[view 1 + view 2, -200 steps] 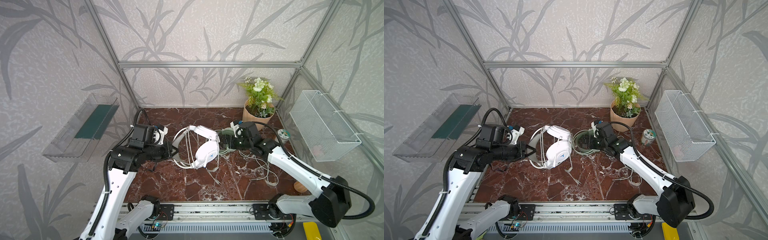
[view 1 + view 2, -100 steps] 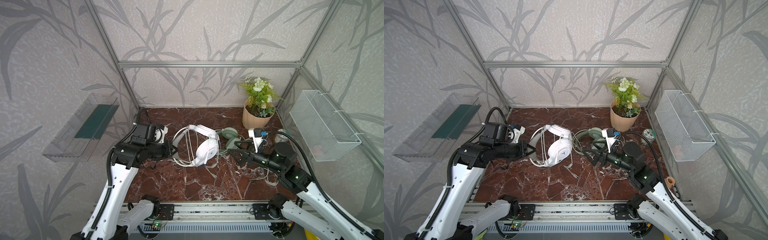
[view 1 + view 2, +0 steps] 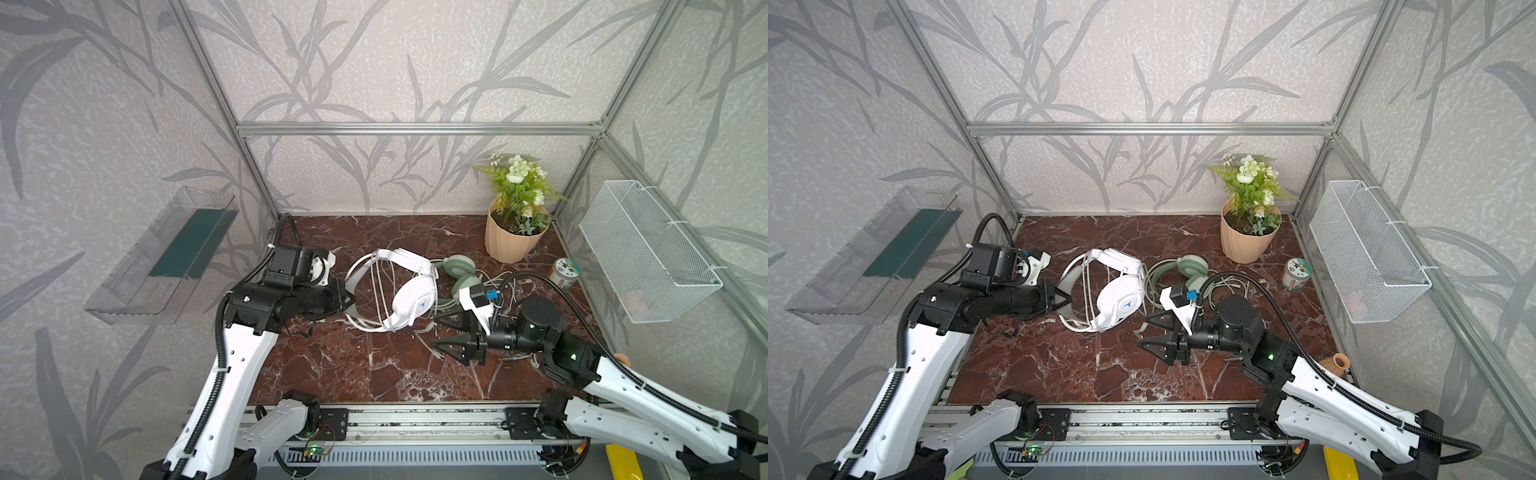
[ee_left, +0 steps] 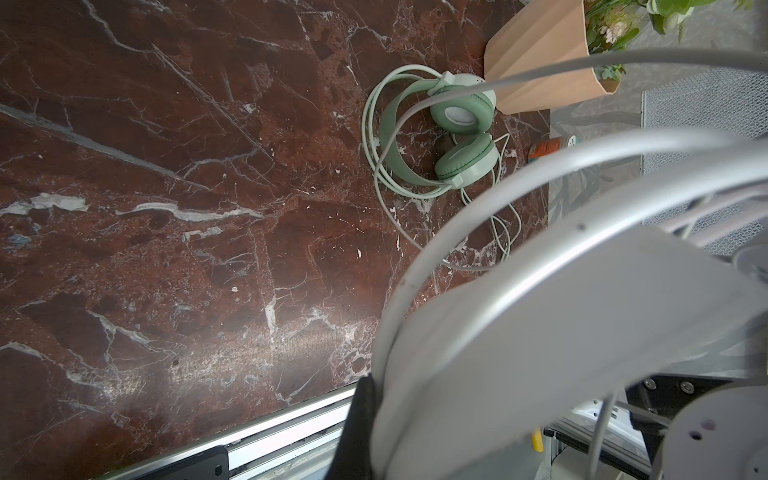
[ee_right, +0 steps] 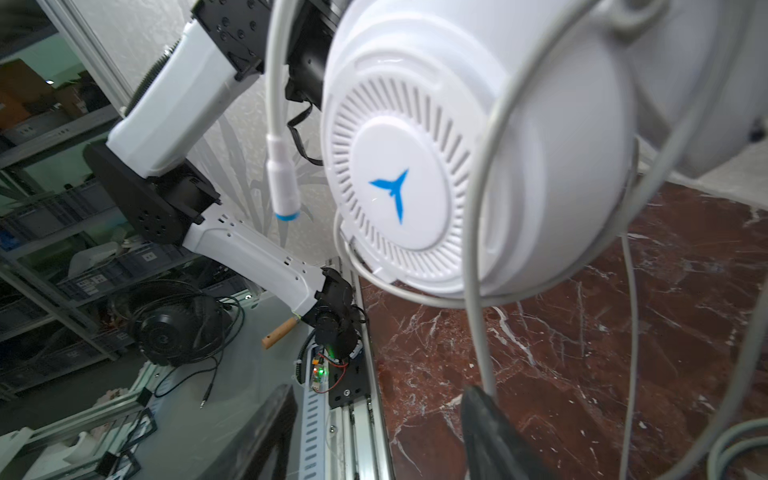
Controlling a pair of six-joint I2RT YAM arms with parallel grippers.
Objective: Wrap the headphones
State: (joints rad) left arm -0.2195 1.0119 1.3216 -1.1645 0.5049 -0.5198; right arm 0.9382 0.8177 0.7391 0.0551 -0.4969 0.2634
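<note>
Item 1. White headset (image 3: 415, 297): at the middle of the red marble tabletop (image 3: 332, 365), raised on edge, with its ear cup hanging clear of the stone in the right wrist view. Strands of its thin cable (image 5: 481, 332) cross the double headband.

Item 2. Left gripper (image 3: 349, 300): clenched on the white headset's headband, at the end away from the ear cups.

Item 3. Right gripper (image 3: 434, 332): released, jaws apart and gripping nothing, just in front of the white ear cup. One cable strand meets the tip of one finger.

Item 4. Mint green headset (image 3: 457, 266): flat on the marble behind the right gripper, between the white headset and the flowerpot (image 3: 513, 243), with loose pale cable beside it.

Item 5. Small tin (image 3: 563, 272): near the wire basket (image 3: 648, 253).
</note>
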